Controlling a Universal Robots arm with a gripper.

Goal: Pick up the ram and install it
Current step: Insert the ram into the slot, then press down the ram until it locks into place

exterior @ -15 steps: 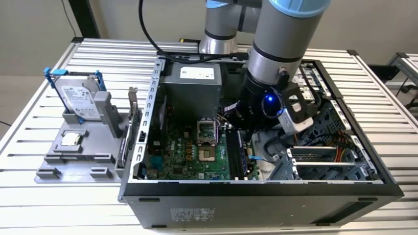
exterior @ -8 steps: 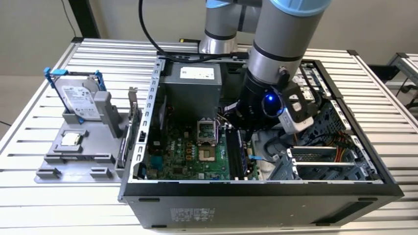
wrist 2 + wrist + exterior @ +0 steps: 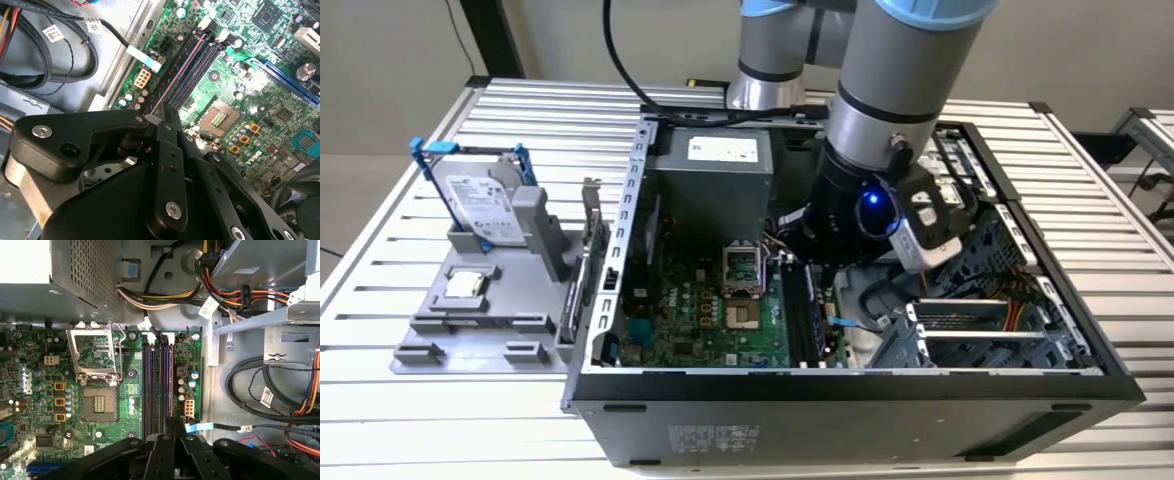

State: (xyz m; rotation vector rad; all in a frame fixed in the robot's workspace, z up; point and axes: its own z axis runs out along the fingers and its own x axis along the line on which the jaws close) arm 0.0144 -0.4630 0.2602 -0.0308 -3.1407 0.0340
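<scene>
In the exterior view my gripper (image 3: 811, 265) reaches down inside the open computer case, over the long black memory slots (image 3: 811, 310) by the edge of the green motherboard (image 3: 707, 310). In both wrist views its black fingers stand close together, right over the slots (image 3: 157, 380). The ram (image 3: 177, 72) shows edge-on as a thin reddish line running from between the fingertips along one slot towards the white latches (image 3: 204, 22). My gripper (image 3: 159, 117) (image 3: 171, 421) looks shut on its near end. Whether the ram is pressed fully into the slot I cannot tell.
The CPU socket (image 3: 97, 402) lies beside the slots. Bundled cables (image 3: 260, 390) and a drive cage (image 3: 987, 320) crowd the other side. The power supply (image 3: 707, 170) sits in the case's far left corner. Outside, a grey fixture (image 3: 467, 330) carries a hard drive (image 3: 480, 205) and a chip (image 3: 464, 285).
</scene>
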